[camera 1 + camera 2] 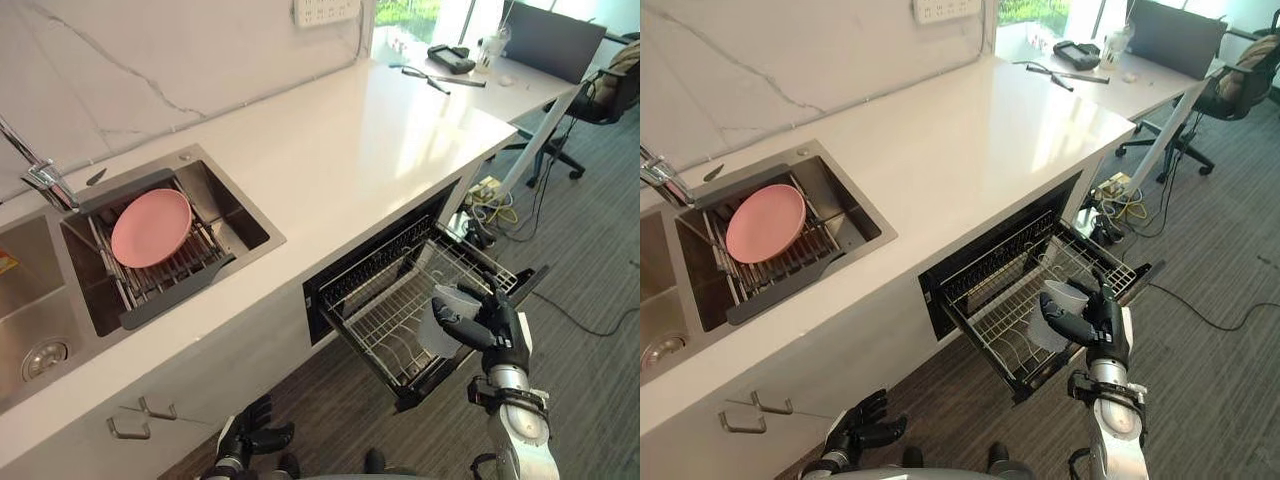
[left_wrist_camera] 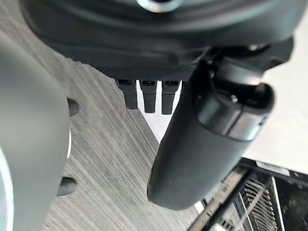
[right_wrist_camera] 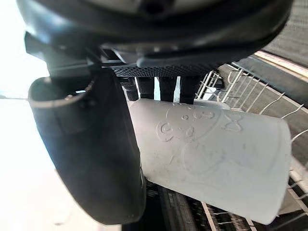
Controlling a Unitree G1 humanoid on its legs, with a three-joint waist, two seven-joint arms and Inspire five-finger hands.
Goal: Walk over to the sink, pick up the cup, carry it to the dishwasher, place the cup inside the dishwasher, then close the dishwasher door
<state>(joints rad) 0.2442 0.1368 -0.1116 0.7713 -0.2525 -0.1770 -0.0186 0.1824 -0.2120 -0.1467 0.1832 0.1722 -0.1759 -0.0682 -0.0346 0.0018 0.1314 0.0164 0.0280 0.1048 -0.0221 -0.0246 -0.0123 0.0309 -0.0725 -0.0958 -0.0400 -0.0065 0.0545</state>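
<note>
— Over the pulled-out dishwasher rack [image 1: 392,318] is where I'm hovering with the cup [image 1: 443,318] right now. The right hand [image 1: 497,330] is gripping it, fingers on one side and thumb on the other, and the wrist camera is showing the pale cup tilted with the wire grid just past it.

— So the sink part is finished?

— I'm judging it so. The sink [image 1: 243,247] is sitting well back along the counter [image 1: 350,140], with a pink plate [image 1: 150,227] on the drying rack inside it, and the cup is out here at the dishwasher [image 1: 345,285]. The walk, the pick-up and the carry are all looking done.

— What's left?

— Two steps. The cup is hanging above the wires rather than resting on them, as far as I can tell, so I'm counting the placing as not yet done. Then the rack needs pushing in and the door closing; everything is standing wide open.

— And your other hand?

— The left hand [image 1: 255,438] is hanging low by the cabinet front, fingers loose and carrying nothing. I'm keeping it in mind for the door.
</note>
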